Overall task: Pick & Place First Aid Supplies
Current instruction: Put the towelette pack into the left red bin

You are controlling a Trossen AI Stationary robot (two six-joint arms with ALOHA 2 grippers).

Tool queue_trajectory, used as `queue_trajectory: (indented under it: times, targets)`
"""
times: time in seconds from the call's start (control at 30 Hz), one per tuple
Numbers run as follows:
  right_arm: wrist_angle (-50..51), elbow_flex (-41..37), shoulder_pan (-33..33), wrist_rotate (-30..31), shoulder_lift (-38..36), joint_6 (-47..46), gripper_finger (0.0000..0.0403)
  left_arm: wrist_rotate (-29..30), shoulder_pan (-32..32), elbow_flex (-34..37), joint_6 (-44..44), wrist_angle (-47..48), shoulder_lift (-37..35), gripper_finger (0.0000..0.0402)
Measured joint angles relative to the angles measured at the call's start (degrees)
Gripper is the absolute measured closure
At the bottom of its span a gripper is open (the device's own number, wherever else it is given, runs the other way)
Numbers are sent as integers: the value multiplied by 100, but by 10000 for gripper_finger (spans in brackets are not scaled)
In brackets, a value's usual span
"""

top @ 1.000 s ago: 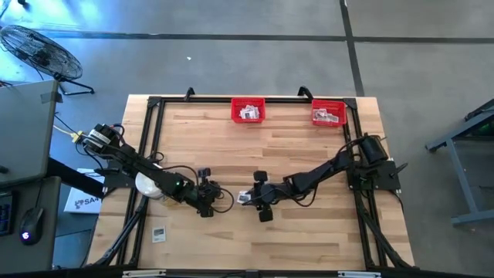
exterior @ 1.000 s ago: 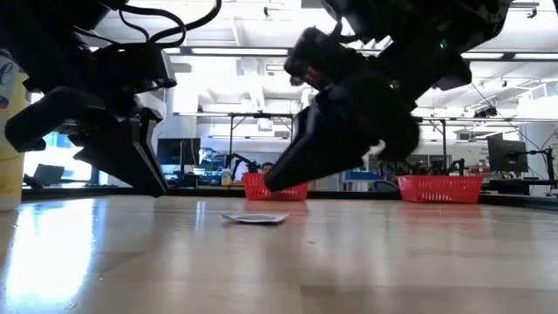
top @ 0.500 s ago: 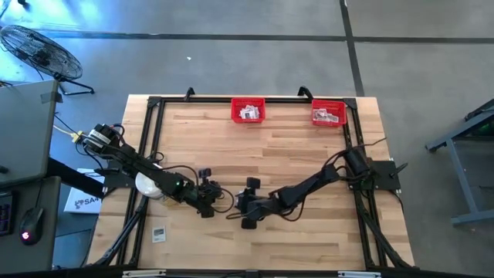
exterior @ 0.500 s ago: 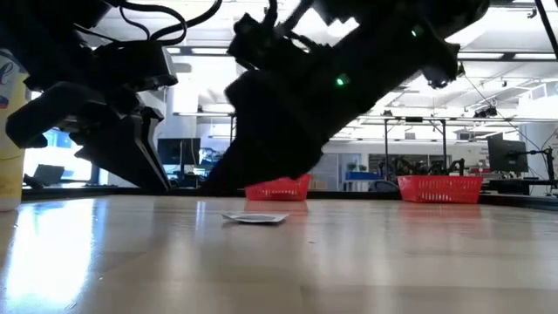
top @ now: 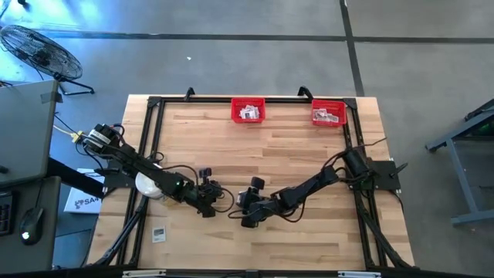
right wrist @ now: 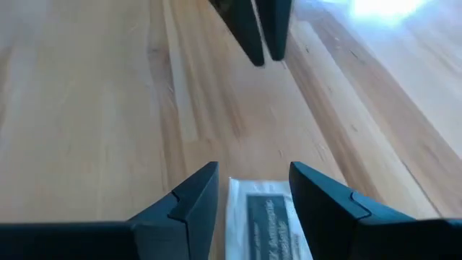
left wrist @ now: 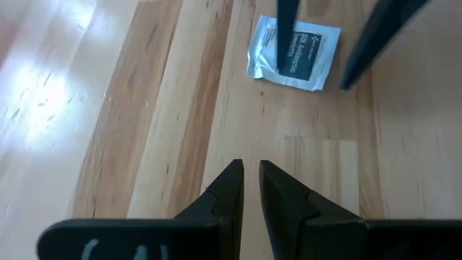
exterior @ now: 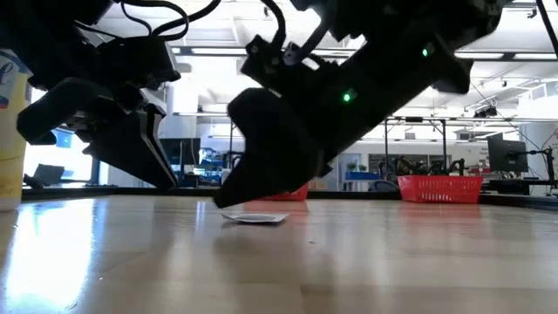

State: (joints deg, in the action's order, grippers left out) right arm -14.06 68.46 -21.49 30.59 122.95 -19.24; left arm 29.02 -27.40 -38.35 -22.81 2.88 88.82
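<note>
Your right gripper low over table, fingers spread, straddling one packet lying flat on wood near table middle; not clamped on it yet. Your left gripper just beside, facing same packet, fingers nearly together with slim gap, holding nothing. More packets sit in two red bins at far edge, and one lone packet lies near front left corner. White cylinder shows under left arm
</note>
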Motion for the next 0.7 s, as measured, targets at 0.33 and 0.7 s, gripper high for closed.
queue_trajectory:
  times: [0.33, 0.7]
  targets:
    - [65, 34, 42, 166, 304, -534, 246, -11, 0, 0, 0, 8, 0, 358]
    - [517, 34, 110, 70, 295, -780, 388, -3, 0, 0, -28, 12, 0, 358]
